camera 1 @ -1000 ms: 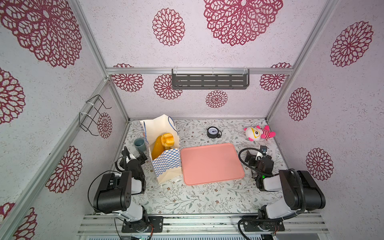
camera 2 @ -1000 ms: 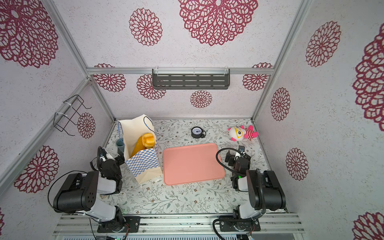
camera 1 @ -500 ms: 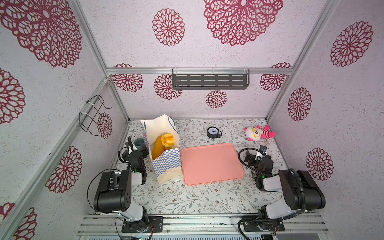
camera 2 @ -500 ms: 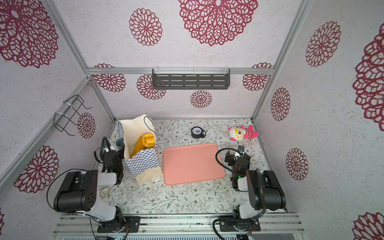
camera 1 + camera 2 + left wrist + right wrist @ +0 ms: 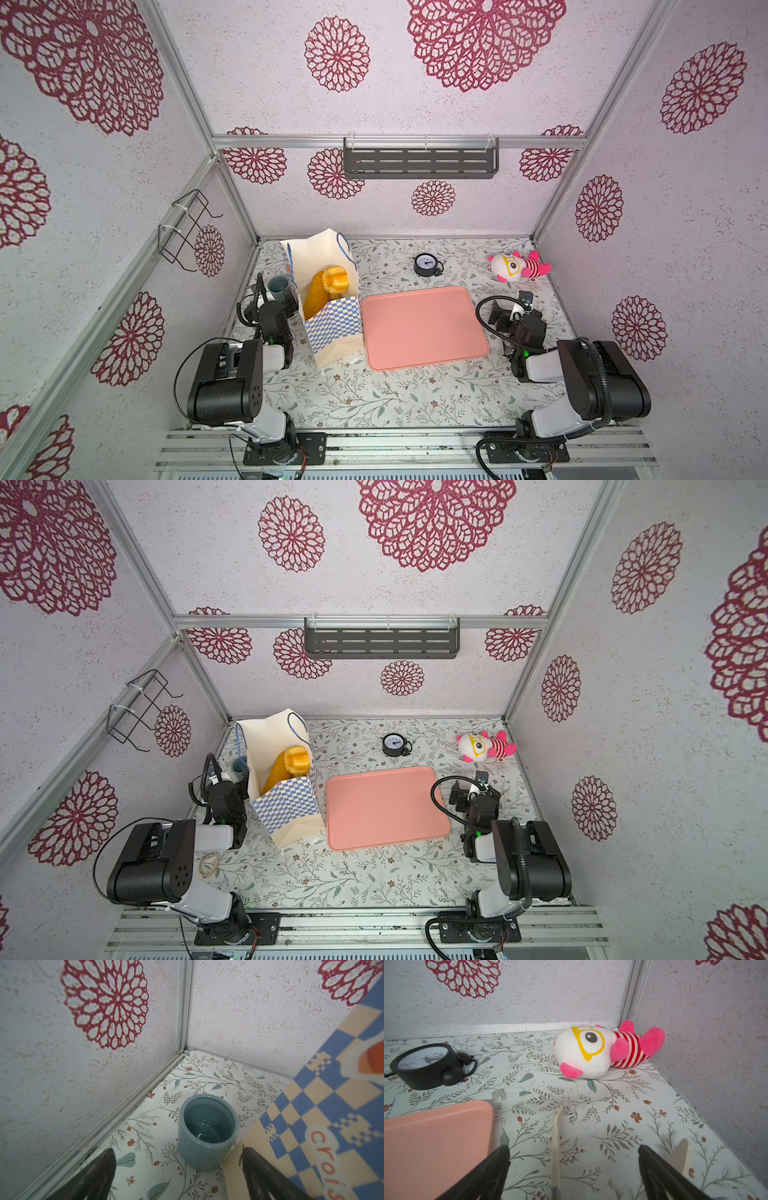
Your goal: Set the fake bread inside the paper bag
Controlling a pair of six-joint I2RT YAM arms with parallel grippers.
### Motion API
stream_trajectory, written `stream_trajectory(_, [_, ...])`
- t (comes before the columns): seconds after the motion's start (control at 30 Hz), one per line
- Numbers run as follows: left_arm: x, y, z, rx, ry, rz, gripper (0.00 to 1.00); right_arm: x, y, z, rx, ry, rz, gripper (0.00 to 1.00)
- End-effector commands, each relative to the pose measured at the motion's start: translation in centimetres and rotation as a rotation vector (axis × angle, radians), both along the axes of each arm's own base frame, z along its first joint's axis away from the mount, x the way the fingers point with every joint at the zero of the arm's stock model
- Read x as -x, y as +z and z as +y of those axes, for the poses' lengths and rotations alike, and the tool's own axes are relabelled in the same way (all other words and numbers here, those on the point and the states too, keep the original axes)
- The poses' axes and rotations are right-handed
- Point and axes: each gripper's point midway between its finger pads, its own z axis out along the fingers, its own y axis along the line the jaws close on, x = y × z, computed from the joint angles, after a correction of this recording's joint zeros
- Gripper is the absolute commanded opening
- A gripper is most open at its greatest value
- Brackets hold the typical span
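Standing upright, the paper bag (image 5: pixel 332 326) is pictured with the bread (image 5: pixel 327 284) poking from its mouth. Both pincers are held apart, empty: the left pincer (image 5: pixel 176 1153) hemmed between bag, cup (image 5: pixel 207 1132) and wall (image 5: pixel 83 1084), the right pincer (image 5: pixel 574 1149) well apart from the bag. The bag could be tipped by a sideways swing; room is left over the tray (image 5: pixel 422 328).

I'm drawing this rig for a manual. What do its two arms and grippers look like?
The left arm and right arm have boxy black joint housings joined by light grey links, with a black cable looping alongside each. Each wrist shows a small green light. The left gripper and right gripper end in tapered dark fingers.
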Motion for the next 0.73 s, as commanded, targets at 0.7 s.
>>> stream_trajectory(0.7, [-0.33, -0.04, -0.06, -0.025, -0.006, 0.022, 0.97, -0.53, 1.58, 0.14, 0.020, 0.007, -0.057, 0.99])
